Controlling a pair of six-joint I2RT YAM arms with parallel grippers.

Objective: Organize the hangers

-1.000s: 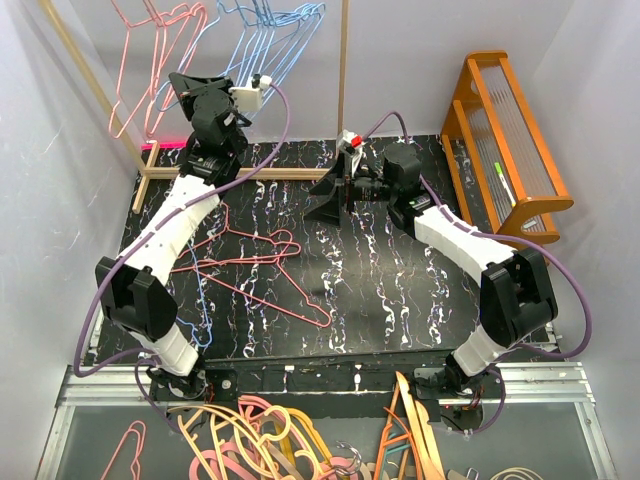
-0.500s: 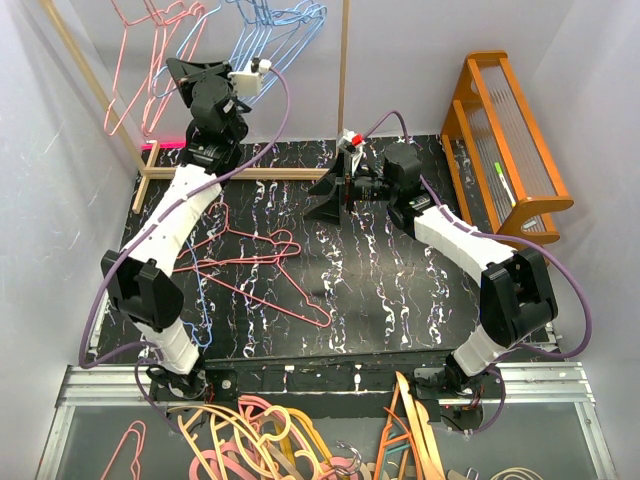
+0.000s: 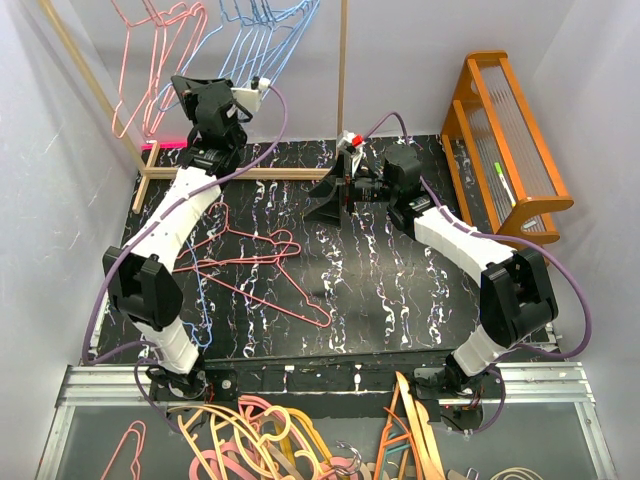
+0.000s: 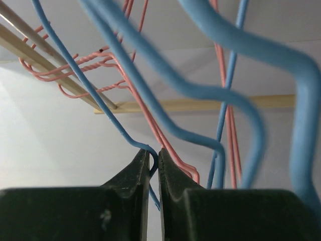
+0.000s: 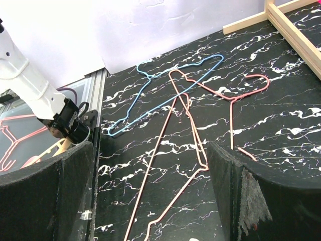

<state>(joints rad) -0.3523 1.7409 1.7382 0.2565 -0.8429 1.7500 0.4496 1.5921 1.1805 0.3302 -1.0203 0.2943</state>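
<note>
Pink hangers (image 3: 150, 50) and blue hangers (image 3: 265, 35) hang from the wooden rail (image 3: 85, 80) at the back left. My left gripper (image 3: 192, 88) is raised among them. In the left wrist view the left gripper (image 4: 154, 153) is shut on a thin blue hanger (image 4: 100, 103), beside hung pink hangers (image 4: 135, 90). On the black table lie more pink hangers (image 3: 255, 250) and a blue hanger (image 3: 200, 300). My right gripper (image 3: 322, 197) hovers open over mid-table. The right wrist view shows the right gripper (image 5: 150, 170) empty above a pink hanger (image 5: 146, 178), with a blue hanger (image 5: 168, 98) farther off.
A vertical wooden post (image 3: 343, 60) and a base bar (image 3: 250, 173) frame the rack. An orange wooden rack (image 3: 510, 140) stands at the right. Thick orange, pink and cream hangers (image 3: 260, 440) lie heaped below the table's near edge.
My left gripper moved down slightly with the blue hanger, and the hung hangers swayed. The right arm has stayed still.
</note>
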